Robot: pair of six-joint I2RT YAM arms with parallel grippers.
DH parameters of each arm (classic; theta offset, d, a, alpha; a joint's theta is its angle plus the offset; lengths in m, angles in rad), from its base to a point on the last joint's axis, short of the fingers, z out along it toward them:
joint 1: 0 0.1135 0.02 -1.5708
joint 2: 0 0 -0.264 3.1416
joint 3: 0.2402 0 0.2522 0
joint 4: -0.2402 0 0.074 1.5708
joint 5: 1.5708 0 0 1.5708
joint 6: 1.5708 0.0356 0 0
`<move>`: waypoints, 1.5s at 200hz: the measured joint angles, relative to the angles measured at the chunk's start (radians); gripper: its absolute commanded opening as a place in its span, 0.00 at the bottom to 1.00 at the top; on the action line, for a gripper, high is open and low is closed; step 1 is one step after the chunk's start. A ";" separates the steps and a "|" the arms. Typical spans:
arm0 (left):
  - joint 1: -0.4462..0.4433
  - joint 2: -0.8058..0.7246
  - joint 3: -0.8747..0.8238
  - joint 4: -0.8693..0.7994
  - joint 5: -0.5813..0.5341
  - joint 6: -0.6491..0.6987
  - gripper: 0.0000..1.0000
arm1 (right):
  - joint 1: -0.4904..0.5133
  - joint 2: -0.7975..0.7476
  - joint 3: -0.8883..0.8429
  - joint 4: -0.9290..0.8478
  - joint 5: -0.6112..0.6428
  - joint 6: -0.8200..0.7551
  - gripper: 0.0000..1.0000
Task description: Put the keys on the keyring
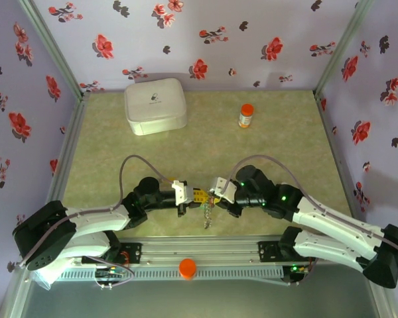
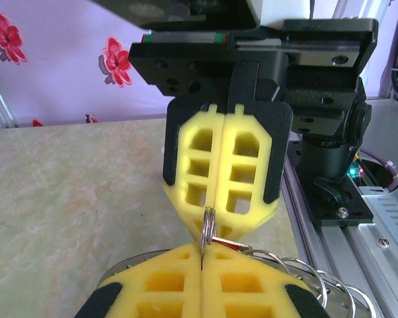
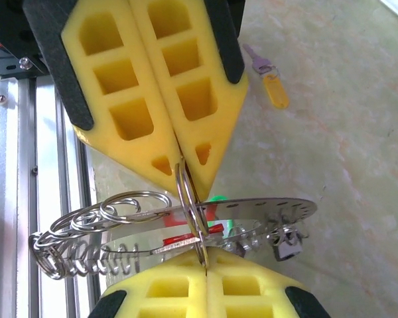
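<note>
At six o'clock, left gripper (image 1: 200, 195) and right gripper (image 1: 216, 193) are both clamping one split ring (image 3: 188, 192); uneven tugging is risking shaking the keyring (image 3: 265, 207) loose.

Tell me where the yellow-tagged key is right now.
Right wrist view, upper right: the yellow-tagged key lies flat on the table, just past the left gripper, which shares a pinch on the small ring with the right gripper.

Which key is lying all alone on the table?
The yellow key. It lies flat on the table by itself, while the red key and the green key are tucked in the bunch of metal rings.
</note>
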 measured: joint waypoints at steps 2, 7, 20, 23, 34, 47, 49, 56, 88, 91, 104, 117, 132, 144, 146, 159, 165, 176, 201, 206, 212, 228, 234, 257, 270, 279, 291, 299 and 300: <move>0.000 0.000 0.000 -0.001 0.000 0.000 0.00 | 0.000 0.002 0.000 0.000 0.000 0.000 0.09; 0.000 0.000 0.000 -0.002 0.000 0.000 0.00 | 0.000 0.005 0.000 0.000 -0.001 0.002 0.14; 0.000 0.000 0.000 -0.009 0.000 0.000 0.00 | 0.000 0.006 0.000 -0.003 0.000 0.008 0.22; 0.000 0.000 0.000 -0.011 0.000 0.000 0.00 | 0.000 0.005 0.000 -0.003 0.000 0.001 0.23; 0.000 0.000 0.000 -0.018 0.000 0.001 0.00 | 0.000 -0.004 0.000 -0.009 0.004 0.006 0.26; 0.000 0.000 0.000 -0.025 0.000 0.001 0.00 | 0.000 -0.023 0.000 -0.018 0.009 0.003 0.27; 0.000 0.000 0.000 -0.026 0.000 0.001 0.00 | 0.000 -0.028 0.000 -0.019 0.010 0.003 0.27; 0.000 0.000 0.000 -0.031 0.000 0.003 0.00 | 0.000 -0.044 0.000 -0.021 0.012 0.003 0.27; 0.000 0.000 0.000 -0.039 0.000 0.003 0.00 | 0.000 -0.072 0.000 -0.019 0.011 0.003 0.23; 0.000 0.000 0.000 -0.039 0.001 0.003 0.00 | 0.000 -0.071 0.000 -0.019 0.011 0.004 0.23; 0.000 0.000 0.000 -0.039 0.002 0.003 0.00 | 0.000 -0.055 0.000 -0.018 0.005 0.004 0.21; 0.000 0.000 0.000 -0.039 0.002 0.004 0.00 | 0.000 -0.038 0.000 -0.018 0.002 0.004 0.16; 0.000 0.000 0.000 -0.039 0.003 0.004 0.00 | 0.000 -0.022 0.000 -0.019 -0.004 0.003 0.11; 0.000 0.000 0.000 -0.039 0.003 0.004 0.00 | 0.000 -0.019 0.000 -0.019 -0.008 0.001 0.10; 0.000 0.000 0.000 -0.039 0.003 0.004 0.00 | 0.000 -0.019 0.000 -0.019 -0.008 0.000 0.11; 0.000 0.000 0.000 -0.039 0.003 0.004 0.00 | 0.000 -0.019 0.001 -0.019 -0.008 0.000 0.17; 0.000 0.000 0.000 -0.039 0.003 0.004 0.00 | 0.000 -0.019 0.001 -0.018 -0.008 -0.001 0.20; 0.000 0.000 0.000 -0.039 0.003 0.004 0.00 | 0.000 -0.019 0.002 -0.018 -0.008 0.002 0.21; 0.000 0.000 0.000 -0.039 0.003 0.008 0.00 | 0.000 -0.023 0.002 -0.018 -0.008 0.000 0.20; 0.000 0.000 0.000 -0.039 0.003 0.008 0.00 | 0.000 -0.023 0.002 -0.018 -0.008 0.000 0.18; 0.000 0.000 0.000 -0.039 0.003 0.008 0.00 | 0.000 -0.025 0.002 -0.018 -0.008 0.000 0.17; 0.000 0.000 0.000 -0.039 0.003 0.008 0.00 | 0.000 -0.027 0.002 -0.017 -0.008 0.000 0.15; 0.000 0.000 0.000 -0.039 0.003 0.008 0.00 | 0.000 -0.027 0.002 -0.016 -0.008 0.000 0.13; 0.000 0.000 0.000 -0.039 0.003 0.008 0.00 | 0.000 -0.027 0.002 -0.013 -0.010 0.002 0.04; 0.000 0.000 0.000 -0.039 0.003 0.008 0.00 | 0.000 -0.027 0.002 -0.012 -0.011 0.006 0.00; 0.000 0.000 0.000 -0.039 0.003 0.008 0.00 | 0.000 -0.026 0.002 -0.011 -0.011 0.003 0.00; 0.000 0.000 0.000 -0.041 0.003 0.008 0.00 | 0.000 -0.019 0.002 -0.010 -0.012 0.003 0.00; 0.000 0.000 0.000 -0.042 0.003 0.008 0.00 | 0.000 -0.011 0.002 -0.007 -0.012 0.004 0.00; 0.000 0.000 0.000 -0.043 0.003 0.008 0.00 | 0.000 -0.010 0.002 -0.006 -0.012 0.004 0.00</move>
